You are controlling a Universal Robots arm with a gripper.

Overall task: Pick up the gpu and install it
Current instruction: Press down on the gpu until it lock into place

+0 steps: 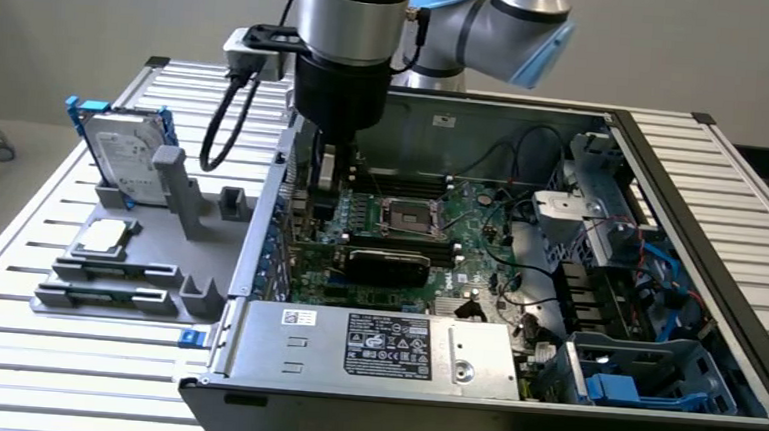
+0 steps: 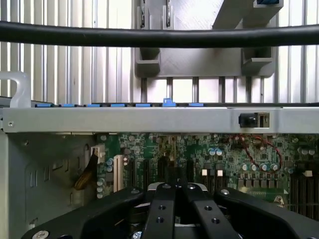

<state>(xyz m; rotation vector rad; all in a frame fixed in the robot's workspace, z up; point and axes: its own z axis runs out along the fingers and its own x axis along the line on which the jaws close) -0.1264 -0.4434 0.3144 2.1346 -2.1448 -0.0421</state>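
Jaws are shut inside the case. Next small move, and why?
Probably lift the gripper straight up. Its jaws look shut on nothing, and the black-covered rectangular gpu card seems already seated on the green motherboard, apart from the gripper.

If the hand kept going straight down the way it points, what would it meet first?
Most likely the green motherboard inside the open computer case, near the expansion slots by the case's rear wall. The hand is shut and points straight down at it; the exact depth is unclear.

light: bright, even, diffuse | shadows: soft inside case | glare: pale slats washed out | blur: near cable soft
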